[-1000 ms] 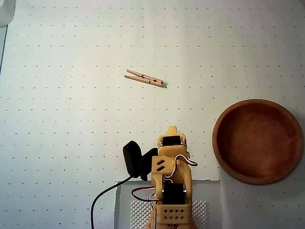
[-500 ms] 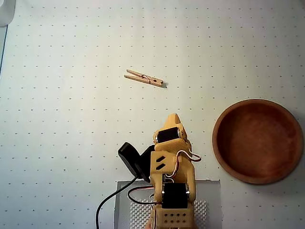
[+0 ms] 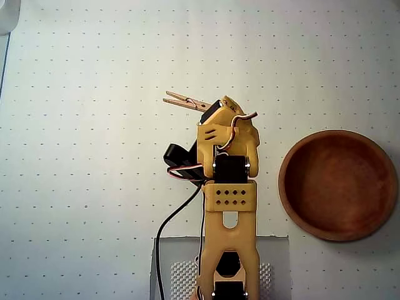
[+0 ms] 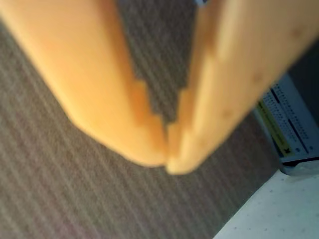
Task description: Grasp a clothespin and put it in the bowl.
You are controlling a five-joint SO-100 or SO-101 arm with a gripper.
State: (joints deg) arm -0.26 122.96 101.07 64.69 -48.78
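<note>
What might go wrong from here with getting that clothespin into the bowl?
1. In the wrist view the gripper tips meet with no clothespin between them, so it may have closed on nothing.
2. Overhead, the clothespin juts out beside the gripper. If it is pinched only at its end, it might slip while swinging right to the bowl.

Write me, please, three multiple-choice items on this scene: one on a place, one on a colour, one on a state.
1. In the overhead view, the bowl lies on which side of the arm?
A left
B right
C beneath it

2. What colour is the bowl?
A reddish-brown
B blue
C white

3. In the wrist view, how do the jaws stand?
A wide open
B tips together
C out of view

Answers:
1 B: it sits near the picture's right edge.
2 A: its wood shows that tone.
3 B: the fingertips touch.
</note>
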